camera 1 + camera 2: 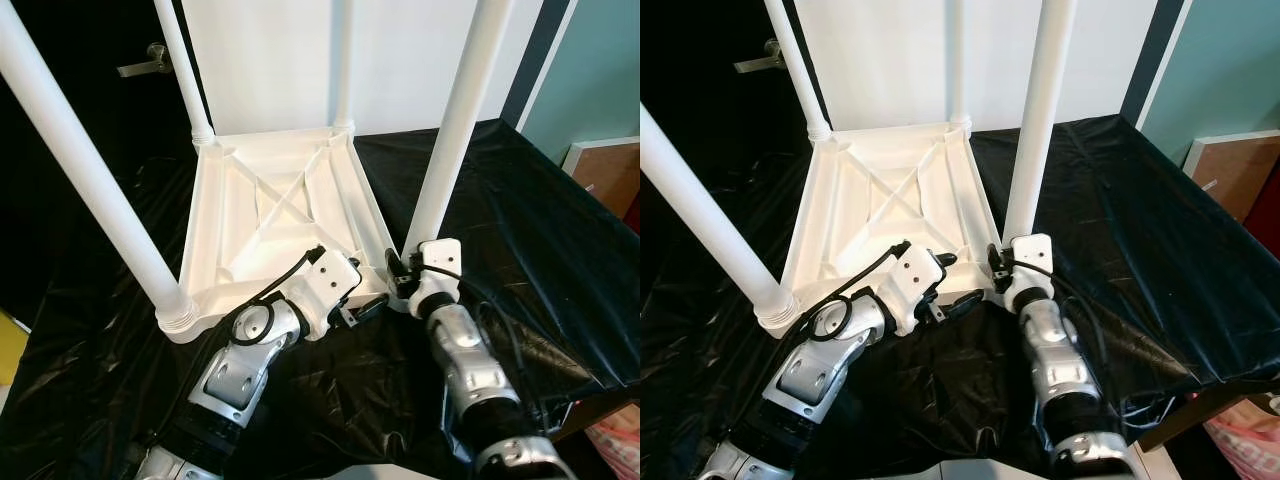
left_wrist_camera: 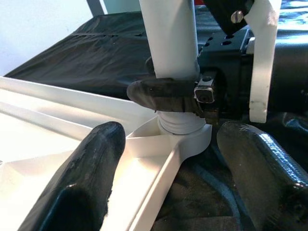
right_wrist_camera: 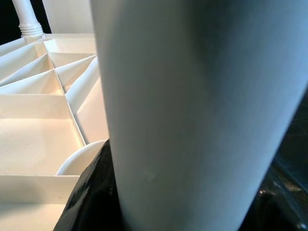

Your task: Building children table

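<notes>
White plastic forms the upturned table top, laid on a black sheet with four legs raised; the near-right leg is clasped at its base by the right gripper. From the left wrist, the left gripper is seen spread wide by that corner. From the right wrist, the leg is seen held between dark fingers.

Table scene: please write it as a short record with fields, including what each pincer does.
table top: white, upside down on black sheet
legs: four stand in the corners
near right leg: held near its base
right pincer: shut on near right leg
left pincer: open, beside that corner, touching nothing
</notes>
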Available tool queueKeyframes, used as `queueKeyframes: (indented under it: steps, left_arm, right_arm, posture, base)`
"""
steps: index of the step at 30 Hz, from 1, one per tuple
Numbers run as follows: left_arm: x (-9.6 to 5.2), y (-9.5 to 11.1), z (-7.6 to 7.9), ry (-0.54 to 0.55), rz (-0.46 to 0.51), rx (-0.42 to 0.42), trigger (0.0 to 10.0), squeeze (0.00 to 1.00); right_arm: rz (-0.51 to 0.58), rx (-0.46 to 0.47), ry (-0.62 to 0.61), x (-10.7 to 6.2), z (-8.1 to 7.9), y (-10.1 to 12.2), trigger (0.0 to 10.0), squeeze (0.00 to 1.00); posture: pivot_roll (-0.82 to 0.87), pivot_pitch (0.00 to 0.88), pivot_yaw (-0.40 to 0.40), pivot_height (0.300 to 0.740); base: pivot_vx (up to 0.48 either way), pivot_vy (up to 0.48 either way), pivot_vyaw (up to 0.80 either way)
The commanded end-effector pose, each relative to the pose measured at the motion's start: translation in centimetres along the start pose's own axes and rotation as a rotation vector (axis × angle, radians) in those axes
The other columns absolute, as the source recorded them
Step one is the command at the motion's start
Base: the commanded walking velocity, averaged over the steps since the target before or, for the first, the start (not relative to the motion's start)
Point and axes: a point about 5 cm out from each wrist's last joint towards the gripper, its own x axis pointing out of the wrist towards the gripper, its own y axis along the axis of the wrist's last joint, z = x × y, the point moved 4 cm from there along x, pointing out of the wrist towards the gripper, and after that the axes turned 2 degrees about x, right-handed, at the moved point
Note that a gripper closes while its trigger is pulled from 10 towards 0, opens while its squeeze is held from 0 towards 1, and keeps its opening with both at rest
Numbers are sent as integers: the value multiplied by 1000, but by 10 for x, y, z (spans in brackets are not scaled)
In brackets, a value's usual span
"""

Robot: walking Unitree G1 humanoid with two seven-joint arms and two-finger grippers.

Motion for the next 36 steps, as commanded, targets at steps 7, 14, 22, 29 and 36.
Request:
queueKeyframes:
  steps: [7,14,22,29,36]
  left_arm:
    - [4,-5,-11,184,-36,-24,10000,0]
    - [2,-1,-24,265,-24,-18,10000,0]
    - [-4,1,-28,282,-18,19,10000,0]
    - [-13,0,-13,139,-12,39,10000,0]
    - [-19,1,-1,33,0,21,10000,0]
  right_arm:
    - [-31,26,-21,-6,-13,-9,10000,0]
    - [16,54,-7,-3,-16,5,10000,1000]
    - [91,35,154,-10,1,23,10000,1000]
    - [62,-10,372,-12,19,28,10000,1000]
    - [-26,-87,588,-17,14,19,10000,0]
  posture:
    - [-16,0,-25,740]
    - [1,8,-37,740]
    - [14,0,-38,740]
    - [10,0,-19,740]
    - [19,0,-14,740]
  base:
    - [0,0,0]
    - [0,0,0]
    - [0,0,0]
    - [0,0,0]
    - [0,0,0]
